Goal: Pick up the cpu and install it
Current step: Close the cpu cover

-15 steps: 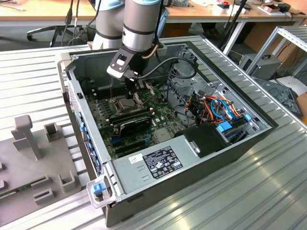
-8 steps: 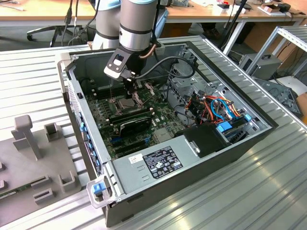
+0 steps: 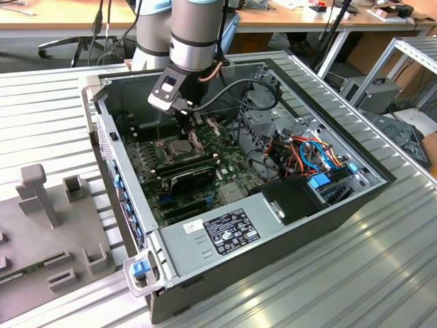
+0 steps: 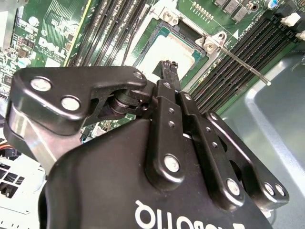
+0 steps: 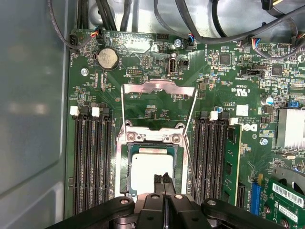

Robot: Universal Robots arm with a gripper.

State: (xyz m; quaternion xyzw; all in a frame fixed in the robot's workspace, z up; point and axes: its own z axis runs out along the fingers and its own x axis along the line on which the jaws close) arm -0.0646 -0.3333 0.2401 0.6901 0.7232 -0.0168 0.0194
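Jaws are closed, tips pressed together with nothing between them. The gripper point(image 5: 164, 177) hangs low over the cpu point(image 5: 151, 167), near that chip's edge. From the wrist views I cannot tell whether the tips touch its face or sit just above it.

The cpu lies flat inside the socket point(image 5: 152, 137), roughly mid-board on the motherboard point(image 5: 224, 86). Banks of memory slots point(image 5: 90, 162) run along both sides of it. The load plate point(image 5: 159, 87) is swung up and away from the chip. The lever point(image 4: 243, 64) sticks out free beside the socket, so nothing is clamped down yet.

I judge the chip to be light, thin and stiff, with a smooth face that gives little purchase. I would treat it and the socket contacts under it as fragile. The safe hold would be on two opposite edges, kept level, with no pressing on the middle.

The open computer case point(image 3: 287, 253) sits on the ribbed metal desk point(image 3: 355, 287). It holds the motherboard across its floor. A tangle of coloured cables point(image 3: 311, 154) lies toward the corner at the exterior view's right.
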